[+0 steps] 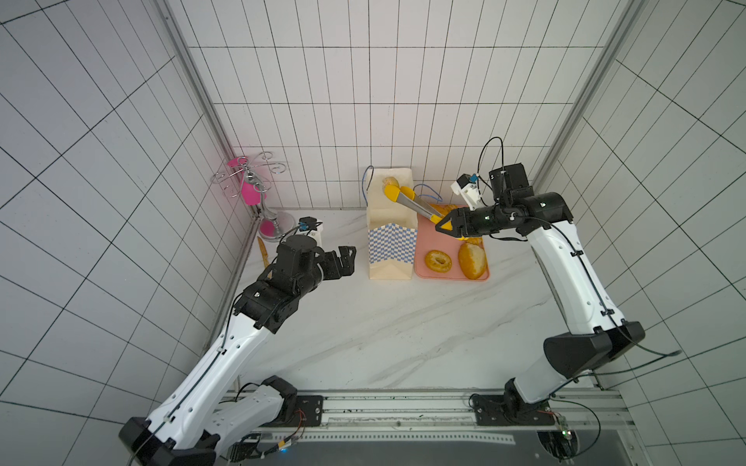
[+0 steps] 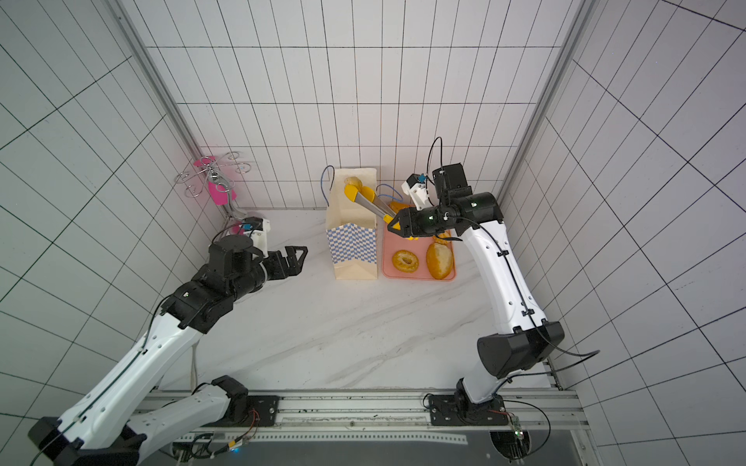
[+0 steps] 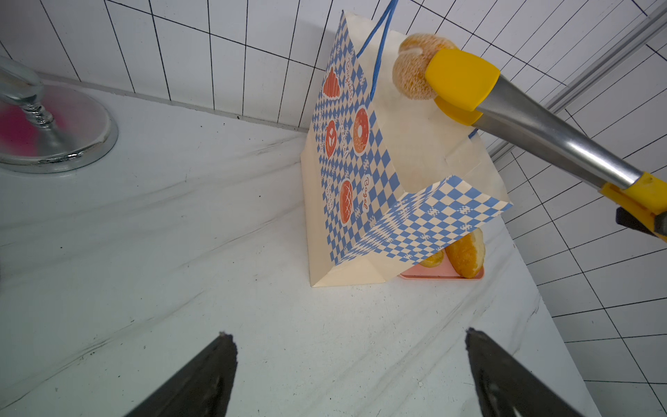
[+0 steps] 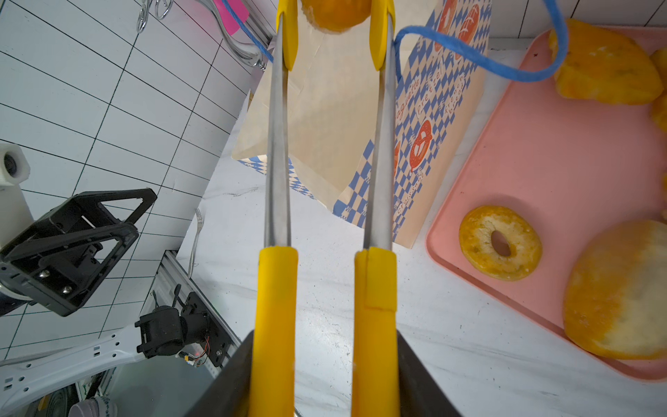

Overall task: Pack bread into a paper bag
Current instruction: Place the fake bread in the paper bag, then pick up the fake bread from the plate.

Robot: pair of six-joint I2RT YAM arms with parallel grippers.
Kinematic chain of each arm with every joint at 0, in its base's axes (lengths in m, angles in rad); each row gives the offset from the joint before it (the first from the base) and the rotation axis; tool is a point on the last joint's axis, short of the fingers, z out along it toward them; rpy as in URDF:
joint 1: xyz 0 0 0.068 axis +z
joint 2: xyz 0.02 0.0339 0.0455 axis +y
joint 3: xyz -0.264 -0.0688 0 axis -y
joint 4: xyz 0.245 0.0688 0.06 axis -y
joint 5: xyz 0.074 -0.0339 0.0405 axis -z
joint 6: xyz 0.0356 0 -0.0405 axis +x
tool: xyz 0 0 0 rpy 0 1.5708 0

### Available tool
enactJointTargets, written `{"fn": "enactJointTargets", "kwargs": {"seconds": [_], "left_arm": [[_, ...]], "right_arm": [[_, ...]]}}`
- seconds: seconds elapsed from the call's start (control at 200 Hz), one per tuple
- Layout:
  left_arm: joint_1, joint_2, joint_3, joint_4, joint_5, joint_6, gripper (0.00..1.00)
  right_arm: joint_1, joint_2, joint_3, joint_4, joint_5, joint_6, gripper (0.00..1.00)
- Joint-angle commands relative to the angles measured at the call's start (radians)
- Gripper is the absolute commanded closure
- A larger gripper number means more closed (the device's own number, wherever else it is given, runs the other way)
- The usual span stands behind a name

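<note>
Left wrist view: a small round roll (image 3: 411, 66), pinched in the yellow tips of the tongs (image 3: 541, 133), hangs over the open mouth of the paper bag (image 3: 361, 180), not yet dropped; what the bag already holds is hidden. In a top view the ring (image 1: 438, 261), the big bun (image 1: 471, 260) and other pieces lie on the pink tray (image 1: 428, 238), so most of the packing seems left. The bag stands upright, long axis vertical, mouth up; the right gripper (image 1: 444, 225) is clamped on the tongs' handles, and the left gripper (image 1: 348, 258) hovers near the bag, fingers wide apart, empty.
</note>
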State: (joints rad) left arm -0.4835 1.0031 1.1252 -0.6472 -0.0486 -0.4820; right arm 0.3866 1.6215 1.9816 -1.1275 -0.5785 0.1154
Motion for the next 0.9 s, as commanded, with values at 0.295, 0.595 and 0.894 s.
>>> {"fn": "enactJointTargets", "kwargs": {"seconds": [0.295,0.595,0.894], "left_arm": [[-0.003,-0.002,-0.009,0.025,-0.001,0.000,0.01],[-0.003,-0.027,-0.033,0.038,0.016,-0.010,0.01],[-0.004,-0.022,-0.030,0.037,0.018,-0.011,0.01]], "right_arm": [[0.006,-0.064,0.078,0.035,0.044,-0.003,0.52],[0.003,-0.089,0.188,-0.007,0.143,0.038,0.55],[0.000,-0.213,0.073,0.010,0.325,0.076,0.55]]}}
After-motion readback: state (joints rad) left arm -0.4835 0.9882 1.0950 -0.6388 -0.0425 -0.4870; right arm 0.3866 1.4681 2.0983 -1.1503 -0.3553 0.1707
